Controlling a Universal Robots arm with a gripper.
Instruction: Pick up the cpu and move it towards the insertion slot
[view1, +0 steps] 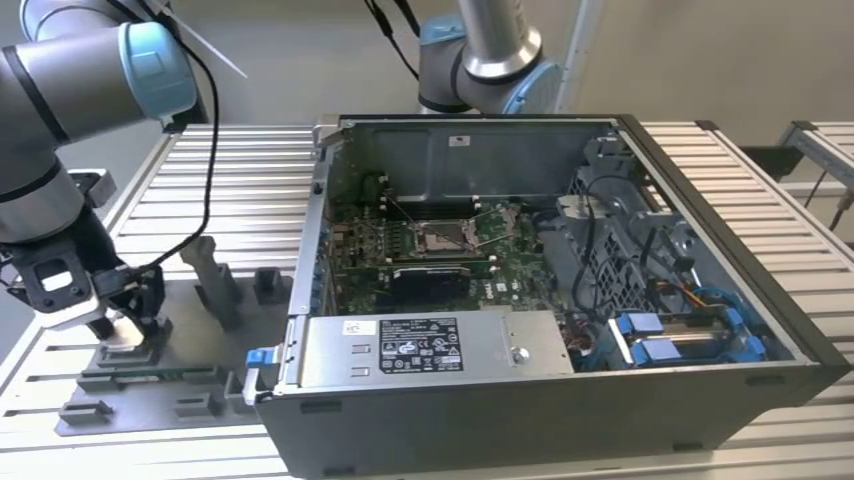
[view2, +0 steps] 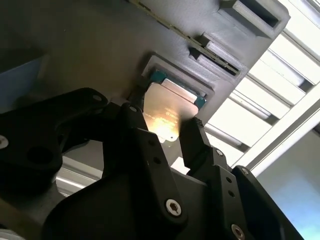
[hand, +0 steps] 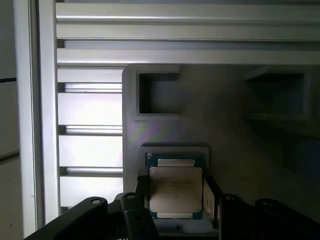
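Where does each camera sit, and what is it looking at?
Exterior view: off the arm, raised, looking down into the open computer case with the insertion slot; arm at the exterior view's left.
First wrist view: on the arm, facing past the gripper at the cpu in the grey fixture.
Second wrist view: on the arm, slanted across the same gripper.
Both wrist views share gripper, cpu, fixture.

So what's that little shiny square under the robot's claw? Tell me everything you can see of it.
The cpu is a thin, flat square with a silvery metal face and green edging. It lies flat in a shallow recess of a grey plastic fixture, outside the computer case. The gripper straddles it; whether it touches is unclear.
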